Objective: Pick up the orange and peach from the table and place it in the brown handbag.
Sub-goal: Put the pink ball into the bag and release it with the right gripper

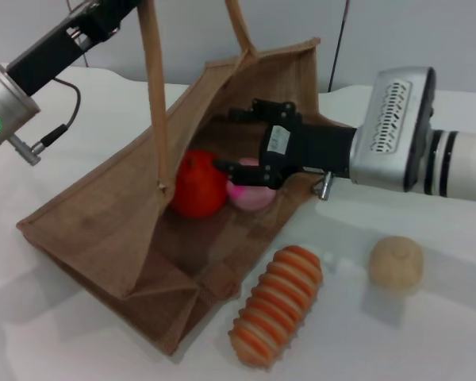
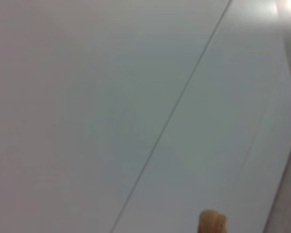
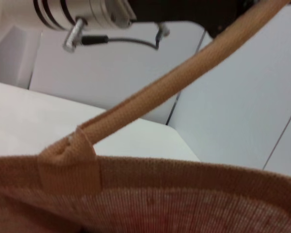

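Head view, near to far. Nearest on the white worktop lie a ribbed orange-and-cream oblong item and, to its right, a pale beige ball; neither belongs to the task. Behind them the brown handbag lies tipped with its mouth open toward the right arm. Inside, the orange rests touching the peach, the peach on the side nearer the mouth. The right tool reaches into the mouth, fingers spread and released, one fingertip just above the peach, nothing grasped. Farthest, the left tool is raised at the loop handles; it is nearly closed, most likely on a handle. Judged: both fruits are placed, and withdrawal runs rightward along the right forearm's axis.
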